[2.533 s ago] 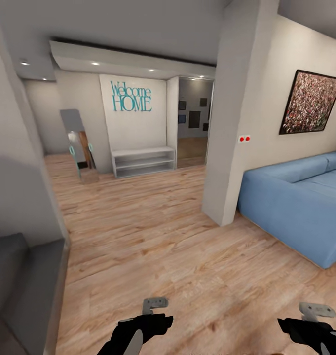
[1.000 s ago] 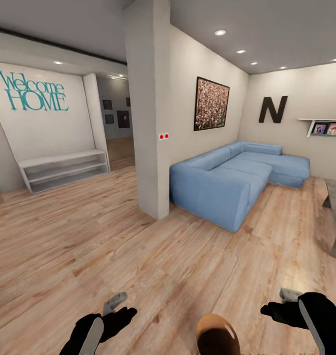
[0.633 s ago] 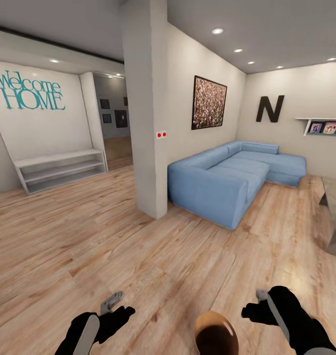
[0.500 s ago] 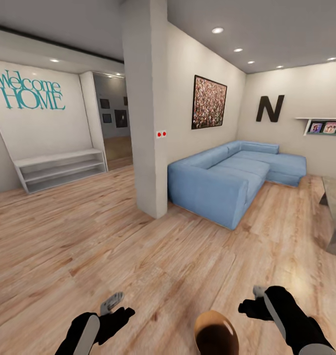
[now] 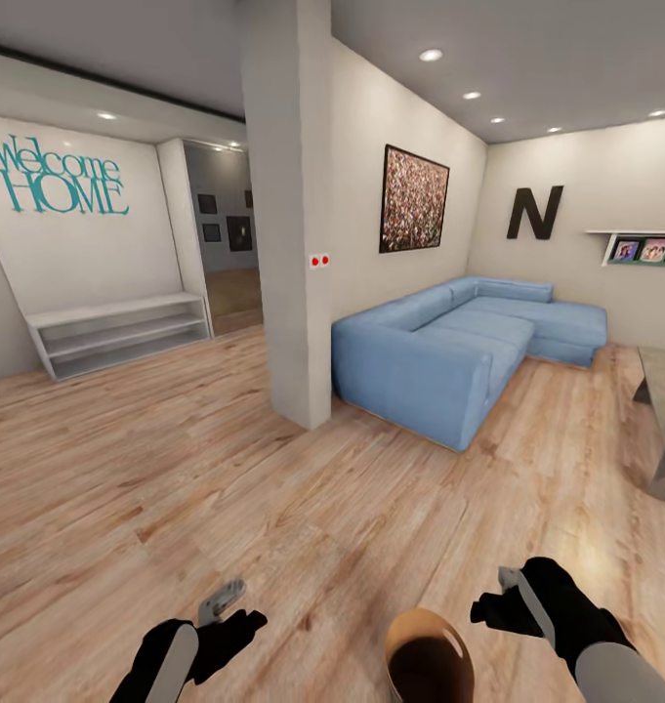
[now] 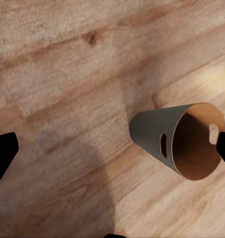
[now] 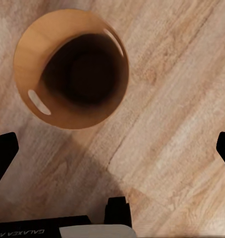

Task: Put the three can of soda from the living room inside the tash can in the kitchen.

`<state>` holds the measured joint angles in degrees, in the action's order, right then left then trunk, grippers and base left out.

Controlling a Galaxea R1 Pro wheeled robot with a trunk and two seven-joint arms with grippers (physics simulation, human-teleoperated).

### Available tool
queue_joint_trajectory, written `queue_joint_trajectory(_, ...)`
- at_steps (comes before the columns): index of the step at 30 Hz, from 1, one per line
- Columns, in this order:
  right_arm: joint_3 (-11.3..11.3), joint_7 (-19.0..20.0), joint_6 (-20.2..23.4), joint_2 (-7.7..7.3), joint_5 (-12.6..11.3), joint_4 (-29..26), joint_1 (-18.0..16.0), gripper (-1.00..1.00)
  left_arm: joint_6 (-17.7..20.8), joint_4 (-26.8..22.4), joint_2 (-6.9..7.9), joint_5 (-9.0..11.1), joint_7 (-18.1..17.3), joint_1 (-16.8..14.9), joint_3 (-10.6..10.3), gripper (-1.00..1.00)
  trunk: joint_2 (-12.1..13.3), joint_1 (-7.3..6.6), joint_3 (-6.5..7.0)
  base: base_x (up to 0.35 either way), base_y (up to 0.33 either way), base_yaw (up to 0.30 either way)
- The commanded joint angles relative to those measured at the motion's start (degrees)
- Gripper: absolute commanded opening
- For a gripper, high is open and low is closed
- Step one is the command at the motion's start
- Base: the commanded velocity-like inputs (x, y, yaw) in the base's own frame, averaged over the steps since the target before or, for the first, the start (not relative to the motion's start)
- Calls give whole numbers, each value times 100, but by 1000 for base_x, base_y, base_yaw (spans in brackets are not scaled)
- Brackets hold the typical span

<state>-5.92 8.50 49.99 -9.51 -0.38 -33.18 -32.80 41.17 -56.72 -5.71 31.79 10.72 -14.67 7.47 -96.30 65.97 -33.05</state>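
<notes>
**Inspector:** Where does the tash can (image 5: 428, 664) stand?

**Assistant:** Upright on the plank floor (image 5: 273, 488), mouth up, brown inside bare, well short of the blue sofa (image 5: 449, 351). No soda cans in sight.

**Inspector:** And the tools?

**Assistant:** The left tool (image 5: 223, 601) and right tool (image 5: 508, 592) flank the can, apart from it. Both wrist views show fingertips spread wide, gripping nothing (probably lined up to lift the can).

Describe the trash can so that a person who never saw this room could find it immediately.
Start at the blue corner sofa and come forward over the light wood plank floor toward the robot. Low between its two arms stands the small tapered round pail, grey outside, brown inside, with an oval hand slot near the rim.
</notes>
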Motion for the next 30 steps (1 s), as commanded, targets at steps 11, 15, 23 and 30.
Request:
queue_joint_trajectory(11,-5,-7,2,-23,-5,174,-107,100,-107,75,-8,-227,-5,0,-6,100,-443,242,-198,0,0,0)
queue_joint_trajectory(15,-5,-12,5,-24,-1,218,-171,100,-108,63,-14,-249,-39,0,-9,100,-603,330,-270,0,0,0)
queue_joint_trajectory(23,-5,-44,-38,-23,0,501,-335,100,11,-682,8,-219,-111,186,-394,100,-924,506,-413,0,0,0)
queue_joint_trajectory(30,-5,-49,-50,-20,-6,537,-356,100,-19,-648,1,-248,-14,230,-469,100,-1205,660,-539,0,0,0)
